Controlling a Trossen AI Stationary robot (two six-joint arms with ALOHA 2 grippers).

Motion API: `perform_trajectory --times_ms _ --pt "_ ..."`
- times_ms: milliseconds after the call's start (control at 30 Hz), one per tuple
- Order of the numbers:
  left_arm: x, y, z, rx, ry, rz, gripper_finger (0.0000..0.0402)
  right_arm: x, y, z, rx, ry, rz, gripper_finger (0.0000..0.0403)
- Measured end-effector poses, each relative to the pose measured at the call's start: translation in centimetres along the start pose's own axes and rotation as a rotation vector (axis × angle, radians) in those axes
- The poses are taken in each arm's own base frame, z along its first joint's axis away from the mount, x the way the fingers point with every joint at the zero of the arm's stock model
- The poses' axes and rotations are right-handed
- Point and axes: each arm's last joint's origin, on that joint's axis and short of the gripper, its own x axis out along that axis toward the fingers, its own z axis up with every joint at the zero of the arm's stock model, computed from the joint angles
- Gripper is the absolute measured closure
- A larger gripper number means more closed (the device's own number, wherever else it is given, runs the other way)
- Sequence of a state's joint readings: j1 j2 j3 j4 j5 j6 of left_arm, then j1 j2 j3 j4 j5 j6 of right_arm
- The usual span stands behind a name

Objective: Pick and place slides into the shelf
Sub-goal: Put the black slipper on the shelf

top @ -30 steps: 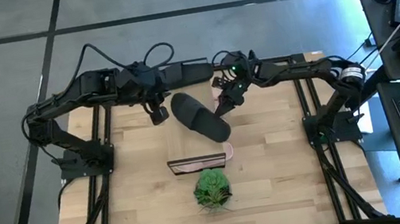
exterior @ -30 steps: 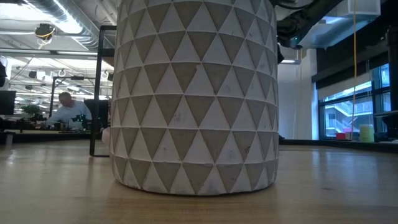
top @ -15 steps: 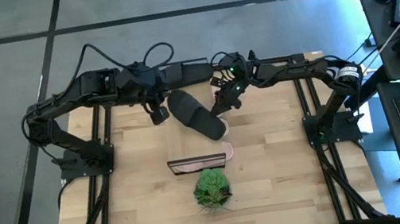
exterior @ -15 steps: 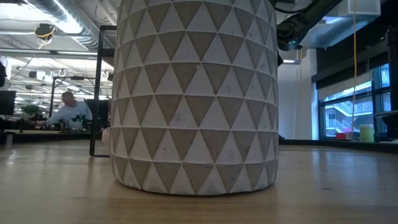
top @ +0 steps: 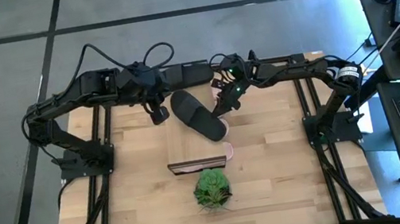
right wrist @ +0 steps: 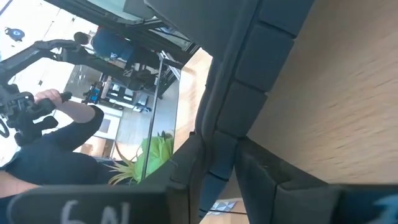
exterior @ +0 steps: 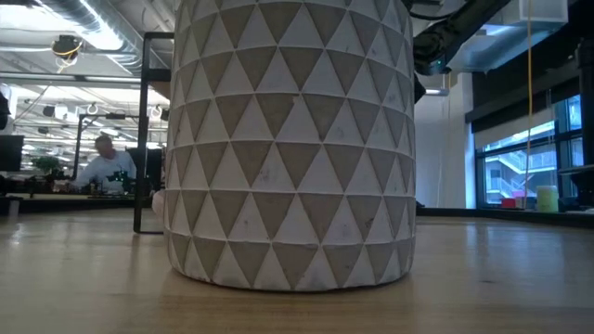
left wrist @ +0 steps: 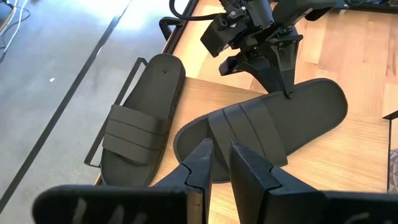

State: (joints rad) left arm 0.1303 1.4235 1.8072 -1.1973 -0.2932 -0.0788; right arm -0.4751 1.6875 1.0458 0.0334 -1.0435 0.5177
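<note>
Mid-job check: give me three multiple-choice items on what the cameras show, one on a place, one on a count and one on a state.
1. Where is the angled black slide?
A. the floor
B. the shelf's top plank
C. the plant pot

2. How many black slides does the left wrist view show?
A. none
B. one
C. two

3. How is the plant pot?
A. upright
B. tipped over
C. lifted

Answers:
1. B: the angled black slide lies on the shelf, with the right gripper at its end and the left gripper beside it.
2. C: a second black slide lies alongside.
3. A: the plant pot stands on the table.
</note>
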Motion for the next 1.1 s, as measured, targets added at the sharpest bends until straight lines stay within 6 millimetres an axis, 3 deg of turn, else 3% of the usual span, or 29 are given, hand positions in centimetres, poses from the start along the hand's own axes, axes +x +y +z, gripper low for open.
perform_trajectory --times_ms 300,733,1100 --pt "0.0 0.0 0.0 0.001 0.000 0.000 0.0356 0.0 0.0 0.0 0.003 -0.002 -0.004 0.0305" --pt "0.0 0.0 0.0 0.002 0.000 0.000 0.0356 -1.1 -0.6 0.4 0.015 -0.034 -0.027 0.0198" --pt "0.0 0.0 0.0 0.002 0.000 0.000 0.0356 -1.4 -0.8 0.5 0.017 -0.042 -0.030 0.0189"
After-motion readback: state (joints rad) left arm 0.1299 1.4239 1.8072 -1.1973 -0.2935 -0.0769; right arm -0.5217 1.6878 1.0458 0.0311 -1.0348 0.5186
